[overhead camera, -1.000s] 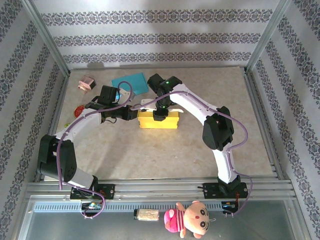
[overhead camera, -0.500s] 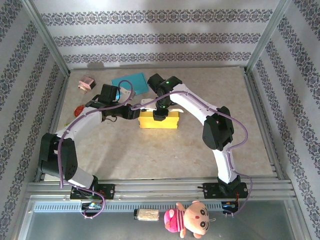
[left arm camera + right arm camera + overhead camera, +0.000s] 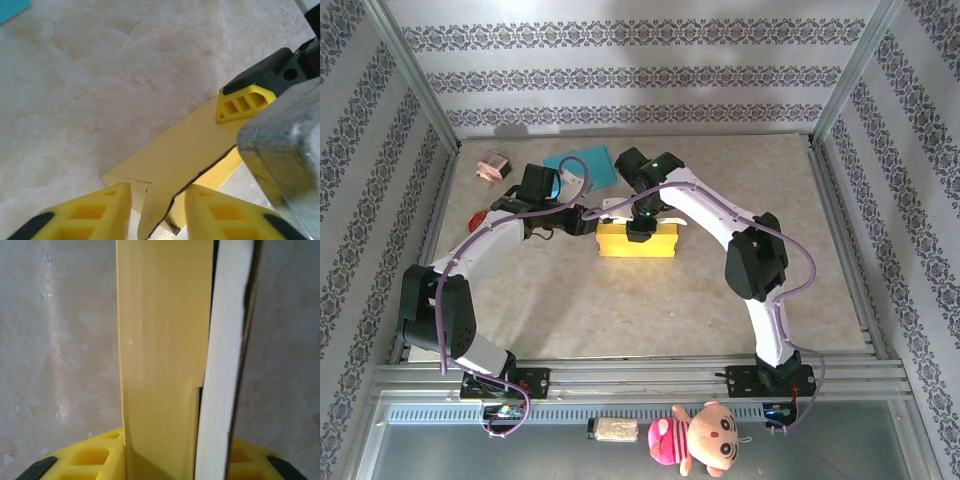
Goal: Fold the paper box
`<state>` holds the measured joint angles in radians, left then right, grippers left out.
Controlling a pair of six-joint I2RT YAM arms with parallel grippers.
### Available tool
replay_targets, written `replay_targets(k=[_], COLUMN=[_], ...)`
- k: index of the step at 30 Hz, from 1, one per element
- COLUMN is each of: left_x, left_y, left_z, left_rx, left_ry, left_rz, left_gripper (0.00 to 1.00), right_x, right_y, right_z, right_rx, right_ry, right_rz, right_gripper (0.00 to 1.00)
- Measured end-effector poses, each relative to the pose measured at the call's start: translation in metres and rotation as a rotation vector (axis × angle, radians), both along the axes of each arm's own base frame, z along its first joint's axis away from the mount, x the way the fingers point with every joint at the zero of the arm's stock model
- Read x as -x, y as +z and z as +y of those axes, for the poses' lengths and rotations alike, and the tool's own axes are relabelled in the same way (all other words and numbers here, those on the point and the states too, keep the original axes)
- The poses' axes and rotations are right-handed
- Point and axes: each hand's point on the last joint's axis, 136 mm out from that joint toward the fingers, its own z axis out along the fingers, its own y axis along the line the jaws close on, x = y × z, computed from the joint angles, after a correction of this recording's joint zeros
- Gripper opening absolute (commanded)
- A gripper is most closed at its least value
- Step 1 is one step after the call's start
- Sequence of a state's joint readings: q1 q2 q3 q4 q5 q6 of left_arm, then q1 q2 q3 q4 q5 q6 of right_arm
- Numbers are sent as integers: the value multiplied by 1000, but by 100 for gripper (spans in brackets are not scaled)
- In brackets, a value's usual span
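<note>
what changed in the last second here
The left gripper edged slightly toward the far wall, its jaws apart around a flap of the paper box. The right gripper stayed clamped on the box wall; the box did not move.

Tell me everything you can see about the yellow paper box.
The yellow paper box is thin cardboard, yellow outside and white inside, part-folded into a low oblong lying on the table. The right gripper clamps its upright panels from above. An end flap stands, seemingly untouched, between the parted fingers of the left gripper.
</note>
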<state>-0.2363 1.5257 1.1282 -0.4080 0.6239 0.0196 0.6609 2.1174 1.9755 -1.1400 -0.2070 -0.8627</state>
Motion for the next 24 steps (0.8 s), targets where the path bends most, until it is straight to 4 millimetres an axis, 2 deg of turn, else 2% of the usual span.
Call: replay_targets(k=[3, 8, 24], left_x=[1, 1, -1], left_y=[2, 3, 1], left_z=[-3, -4, -8], left_rx=[5, 8, 84], left_ry=[-12, -17, 57], left_rz=[-5, -5, 58], left_gripper=[15, 7, 4], right_x=[0, 0, -1], right_y=[0, 0, -1], right_z=[0, 0, -3], right_rx=[0, 1, 8], right_ry=[0, -1, -10], right_rz=[-1, 0, 5], right_gripper=[32, 32, 32])
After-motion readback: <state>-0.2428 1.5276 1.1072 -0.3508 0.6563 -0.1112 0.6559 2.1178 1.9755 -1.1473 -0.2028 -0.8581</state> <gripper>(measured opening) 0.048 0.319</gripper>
